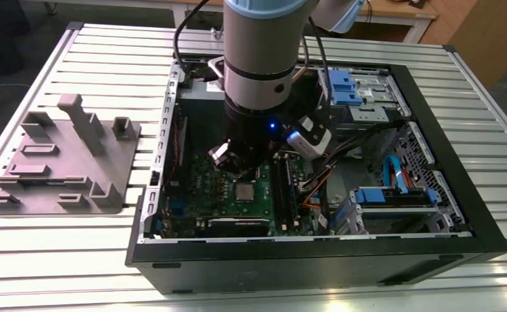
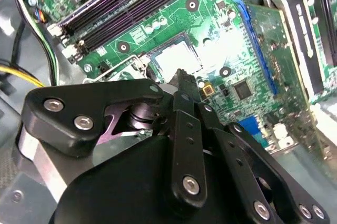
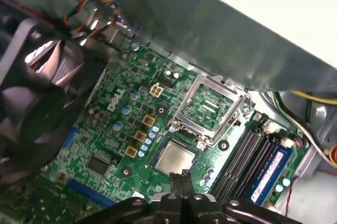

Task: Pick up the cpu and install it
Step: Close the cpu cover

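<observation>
The gripper [image 3: 181, 182] is hanging low over the motherboard [image 3: 113, 129] inside the open computer case [image 1: 461, 195], its black fingers [image 2: 185, 108] pressed together with nothing between them; in both wrist views the fingertips are meeting just above the processor socket. The cpu [image 3: 175, 158] is lying flat in that socket, its pale metal top showing just past the fingertips, apart from them. In the second wrist view the cpu [image 2: 176, 60] is appearing as a bright square beyond the finger ends, and in the exterior view the cpu [image 1: 244, 191] is sitting on the green board just below the arm's tool. Beside the socket, the metal retention frame [image 3: 210, 105] is standing swung open, hinged up from the board. A little farther along the board, the memory slots [image 3: 247, 158] are running parallel to one another, one holding a blue module. Farther off, a black fan [image 3: 37, 97] is sitting at the case wall. Outside the case, toward the exterior view's left, a grey fixture plate [image 1: 63, 166] with upright blocks is resting on the slatted metal table [image 1: 28, 247]
</observation>
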Controlling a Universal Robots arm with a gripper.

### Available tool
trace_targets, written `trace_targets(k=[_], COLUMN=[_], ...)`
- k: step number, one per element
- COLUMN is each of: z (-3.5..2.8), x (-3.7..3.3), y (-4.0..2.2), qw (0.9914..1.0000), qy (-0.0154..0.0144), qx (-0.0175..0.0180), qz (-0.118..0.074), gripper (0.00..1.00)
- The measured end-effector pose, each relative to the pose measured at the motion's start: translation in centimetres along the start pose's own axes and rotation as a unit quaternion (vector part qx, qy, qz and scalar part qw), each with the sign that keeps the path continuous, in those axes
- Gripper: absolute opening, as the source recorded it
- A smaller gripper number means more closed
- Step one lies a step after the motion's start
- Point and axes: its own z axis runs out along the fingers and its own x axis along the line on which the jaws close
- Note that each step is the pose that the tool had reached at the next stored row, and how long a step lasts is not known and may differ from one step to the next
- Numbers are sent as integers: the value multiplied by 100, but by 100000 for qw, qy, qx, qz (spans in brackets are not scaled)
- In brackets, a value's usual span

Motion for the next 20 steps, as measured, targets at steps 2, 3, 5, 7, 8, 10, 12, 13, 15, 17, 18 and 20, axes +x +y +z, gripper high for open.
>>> trace_targets(k=[2,3,5,7,8,10,12,13,15,17,18,20], z=[4,6,10,15,17,21,25,26,29,30,30,31], x=[0,0,0,0,0,0,0,0,1,1,0,1], y=[0,0,0,1,1,1,1,1,1,1,1,1], qw=[99983,99962,99896,99799,99733,99586,99407,99304,99100,99046,99015,98920], qy=[-57,-84,-141,-200,-229,-283,-339,-369,-528,-1584,-2132,-3190], qx=[-4,-5,-8,-12,-15,-18,-21,-24,-158,-1511,-2223,-3602], qz=[-1851,-2759,-4548,-6341,-7302,-9088,-10872,-11772,-13378,-13602,-13655,-13844], gripper=[10,10,10,10,10,10,10,10,10,10,10,10])
